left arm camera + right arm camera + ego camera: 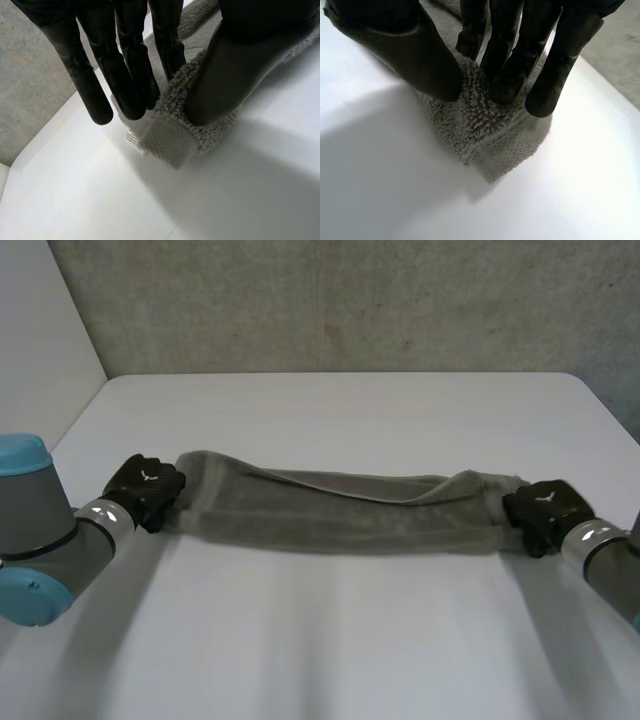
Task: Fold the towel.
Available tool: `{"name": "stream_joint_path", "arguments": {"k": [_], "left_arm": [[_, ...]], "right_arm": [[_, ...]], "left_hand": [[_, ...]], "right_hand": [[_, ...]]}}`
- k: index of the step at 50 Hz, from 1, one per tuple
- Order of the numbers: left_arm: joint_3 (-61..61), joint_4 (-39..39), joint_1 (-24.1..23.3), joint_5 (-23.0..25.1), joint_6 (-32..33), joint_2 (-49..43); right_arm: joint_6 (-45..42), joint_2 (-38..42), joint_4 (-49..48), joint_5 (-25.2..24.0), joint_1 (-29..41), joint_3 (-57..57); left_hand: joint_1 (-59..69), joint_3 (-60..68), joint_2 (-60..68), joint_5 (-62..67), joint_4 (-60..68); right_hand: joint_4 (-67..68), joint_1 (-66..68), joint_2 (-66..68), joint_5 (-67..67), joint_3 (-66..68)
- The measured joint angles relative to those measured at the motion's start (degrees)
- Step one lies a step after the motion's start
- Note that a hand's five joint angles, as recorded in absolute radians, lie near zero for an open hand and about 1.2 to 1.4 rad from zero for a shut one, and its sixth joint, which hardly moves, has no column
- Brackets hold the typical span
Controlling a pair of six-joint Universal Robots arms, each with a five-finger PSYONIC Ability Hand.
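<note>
A grey towel point(340, 515) lies as a long, narrow folded strip across the middle of the white table point(330, 640). My left hand point(145, 490) is at the strip's left end. In the left wrist view its thumb point(235, 65) presses on the towel's corner point(175, 140), and its nearly straight fingers point(125, 75) close against the other side, pinching the cloth. My right hand point(545, 512) is at the right end. There the towel's end point(490, 135) bunches up between its thumb point(410, 50) and its fingers point(510, 55).
A grey wall point(350, 300) rises behind the table's far edge, and a pale panel point(40, 340) stands at the left. Bare tabletop lies in front of and behind the towel.
</note>
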Motion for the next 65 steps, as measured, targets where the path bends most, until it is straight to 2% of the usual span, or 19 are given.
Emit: {"name": "stream_joint_path", "arguments": {"k": [8,17,19,22,23,24,26,27,29,31,38,45,56,65], "left_arm": [[-3.11,-0.31,0.32,0.24,-0.17,2.57],[-6.13,-0.38,0.28,0.35,-2.37,5.95],[-6.41,-0.40,0.25,0.35,-2.96,6.38],[-6.85,-0.53,0.13,0.35,-3.88,6.92],[-7.06,-0.69,0.04,0.37,-4.21,7.09],[-7.14,-0.77,0.00,0.37,-4.31,7.15],[-7.60,-1.49,-0.18,0.41,-4.62,7.51],[-7.70,-1.68,-0.21,0.42,-4.65,7.64],[-8.03,-2.43,-0.29,0.44,-4.73,8.35],[-8.21,-2.93,-0.30,0.44,-4.74,9.20],[-7.91,-3.48,-0.28,0.41,-4.76,12.46],[-6.36,-3.22,-0.79,0.36,-4.85,13.69],[-2.26,-2.89,-3.87,-0.17,-5.78,9.82],[-2.16,-2.82,-4.23,-0.21,-6.51,9.11]], "right_arm": [[-0.50,-3.57,-0.55,0.17,-4.85,-0.06],[-2.27,-4.45,-0.52,-0.35,-5.91,1.64],[-2.65,-4.39,-0.49,-0.58,-5.87,1.83],[-3.43,-4.24,-0.19,-1.07,-5.77,1.96],[-3.92,-4.19,0.02,-1.31,-5.74,1.98],[-4.15,-4.17,0.11,-1.40,-5.73,1.98],[-5.23,-4.30,0.54,-1.79,-5.75,1.92],[-5.45,-4.36,0.63,-1.86,-5.76,1.87],[-6.16,-4.65,0.89,-2.05,-5.79,1.53],[-6.56,-5.00,1.05,-2.13,-5.80,1.09],[-6.21,-7.69,2.68,-2.27,-5.15,-1.51],[-1.67,-7.44,6.75,-3.13,-1.87,-7.58],[3.48,7.23,9.66,-4.19,4.86,-23.37],[5.48,19.06,10.83,-3.43,6.43,-36.65]], "left_hand": [[0.19,0.25,0.24,0.20,0.28],[0.04,-0.23,-0.33,-0.15,-0.50],[-1.37,-2.69,-2.94,-1.88,-2.71],[-14.17,-15.02,-15.56,-15.00,-15.69],[-22.57,-22.80,-24.46,-23.15,-23.57],[-26.37,-27.50,-28.21,-28.02,-28.31],[-42.56,-43.59,-44.15,-44.57,-44.11],[-44.24,-45.32,-45.88,-46.37,-45.76],[-46.58,-48.57,-48.63,-49.71,-48.72],[-46.58,-48.67,-48.68,-49.82,-48.78],[-46.58,-48.67,-48.68,-49.82,-48.79],[-46.57,-48.67,-48.68,-49.82,-48.79],[-46.58,-48.67,-48.68,-49.82,-48.78],[-46.58,-48.67,-48.68,-49.82,-48.78]], "right_hand": [[0.02,0.04,0.00,0.00,0.09],[0.02,0.06,0.33,0.01,0.16],[0.02,0.05,0.47,0.01,0.16],[-0.07,0.01,0.50,-0.02,0.10],[-3.74,-4.49,-4.04,-3.79,-4.38],[-11.28,-11.05,-10.82,-10.40,-10.82],[-34.70,-34.63,-35.13,-36.22,-34.49],[-39.26,-40.21,-41.03,-41.16,-39.08],[-57.04,-55.88,-57.16,-59.28,-57.07],[-61.93,-60.13,-61.00,-62.87,-62.24],[-61.98,-60.29,-60.81,-62.62,-62.38],[-58.39,-56.60,-56.76,-57.13,-58.21],[-58.28,-56.27,-56.76,-56.72,-58.06],[-58.22,-56.19,-56.76,-56.62,-57.97]]}}
